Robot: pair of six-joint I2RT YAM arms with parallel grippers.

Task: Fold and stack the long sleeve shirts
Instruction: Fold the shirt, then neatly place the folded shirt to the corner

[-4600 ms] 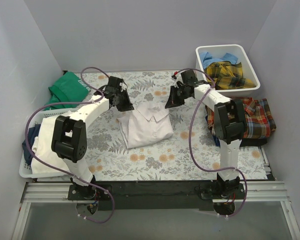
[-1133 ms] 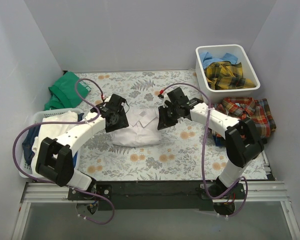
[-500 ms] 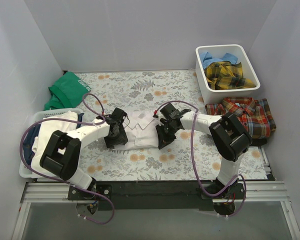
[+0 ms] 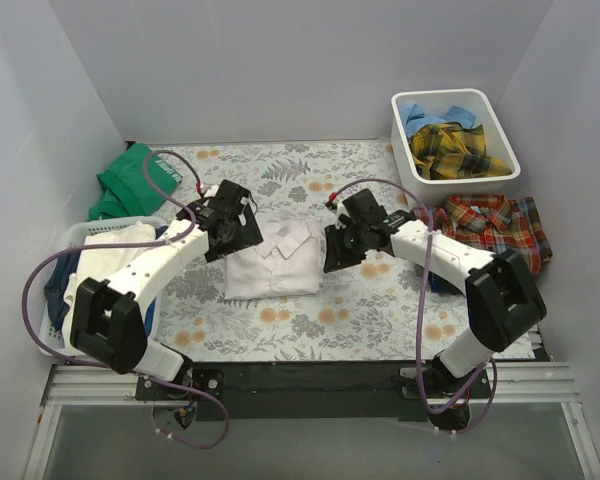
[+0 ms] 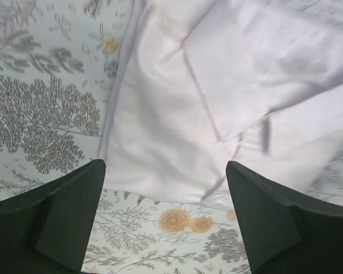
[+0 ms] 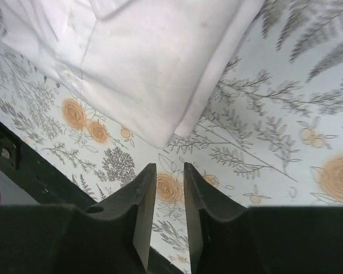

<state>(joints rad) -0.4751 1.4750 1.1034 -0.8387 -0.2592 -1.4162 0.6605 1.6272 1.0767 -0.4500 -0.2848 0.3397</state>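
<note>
Either side of the folded white shirt (image 4: pixel 277 258), your left gripper (image 5: pixel 163 171) hangs wide open and your right gripper (image 6: pixel 170 171) barely parted, both empty. Pinch only its top layer and the fold could spill.

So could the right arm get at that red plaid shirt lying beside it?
Probably yes. The red plaid shirt lies uncovered just right of that arm, nothing on top, and the right gripper holds nothing.
</note>
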